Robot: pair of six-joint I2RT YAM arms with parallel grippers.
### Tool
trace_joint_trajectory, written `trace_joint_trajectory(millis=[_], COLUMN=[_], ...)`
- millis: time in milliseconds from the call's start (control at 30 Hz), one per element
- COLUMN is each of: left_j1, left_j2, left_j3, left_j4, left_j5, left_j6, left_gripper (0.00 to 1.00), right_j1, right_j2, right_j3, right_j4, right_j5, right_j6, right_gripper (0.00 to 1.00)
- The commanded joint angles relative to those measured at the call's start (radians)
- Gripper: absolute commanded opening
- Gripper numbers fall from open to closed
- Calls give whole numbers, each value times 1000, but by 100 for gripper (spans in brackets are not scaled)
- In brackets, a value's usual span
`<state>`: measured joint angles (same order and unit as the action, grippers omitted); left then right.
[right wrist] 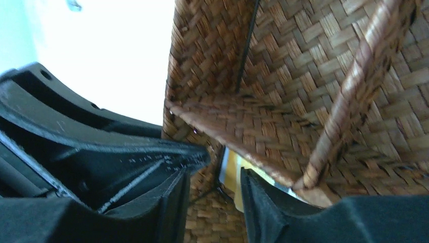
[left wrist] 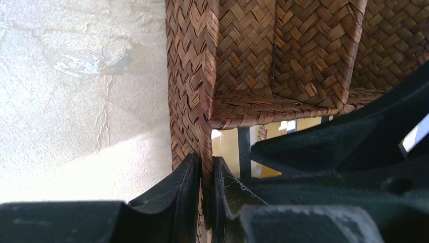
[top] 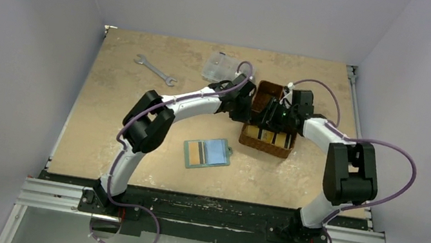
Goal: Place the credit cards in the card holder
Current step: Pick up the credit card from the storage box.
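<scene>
The sage-green card holder (top: pixel 206 154) lies open on the table, with a striped gold card in its left pocket. Orange-gold credit cards (top: pixel 261 134) stand in the near compartments of the brown woven basket (top: pixel 258 144). My left gripper (left wrist: pixel 205 174) is shut on the basket's left wall (left wrist: pixel 189 76), and a yellow card (left wrist: pixel 227 147) shows just inside that wall. My right gripper (right wrist: pixel 215 195) reaches down into the basket with its jaws apart. A yellow card (right wrist: pixel 231 169) leans by its right finger (right wrist: pixel 263 207), and part of it shows beside the basket's weave between the fingers.
A clear plastic compartment box (top: pixel 220 65) sits behind the basket, and a metal wrench (top: pixel 156 69) lies at the far left. Both arms crowd together over the basket (top: pixel 270 120). Pale walls close in the table on three sides.
</scene>
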<state>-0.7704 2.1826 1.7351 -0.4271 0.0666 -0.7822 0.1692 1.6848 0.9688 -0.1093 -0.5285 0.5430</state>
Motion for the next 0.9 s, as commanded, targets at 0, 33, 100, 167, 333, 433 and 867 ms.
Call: trace_joint_trajectory(millis=[0, 33, 100, 167, 333, 433, 867], left_j1=[-20, -20, -19, -19, -18, -15, -16], left_j2=[16, 18, 20, 18, 17, 18, 37], left_j3=[-1, -2, -5, -9, -13, -10, -22], left_j4=[4, 6, 5, 6, 8, 13, 74], left_j5=[77, 78, 79, 79, 87, 93, 176], left_j6=[-16, -17, -20, -22, -26, -30, -55], left_gripper=[0, 0, 0, 0, 0, 0, 0], right_j1=[9, 9, 6, 5, 1, 2, -3], right_j2=[-121, -144, -170, -158, -60, -7, 79], right_j3=[10, 1, -13, -9, 3, 17, -73], right_j4=[-173, -191, -221, -241, -251, -259, 156], right_j5=[144, 166, 231, 247, 219, 227, -234], right_j6=[-122, -126, -126, -135, -125, -117, 47], right_gripper=[52, 55, 61, 63, 62, 62, 60])
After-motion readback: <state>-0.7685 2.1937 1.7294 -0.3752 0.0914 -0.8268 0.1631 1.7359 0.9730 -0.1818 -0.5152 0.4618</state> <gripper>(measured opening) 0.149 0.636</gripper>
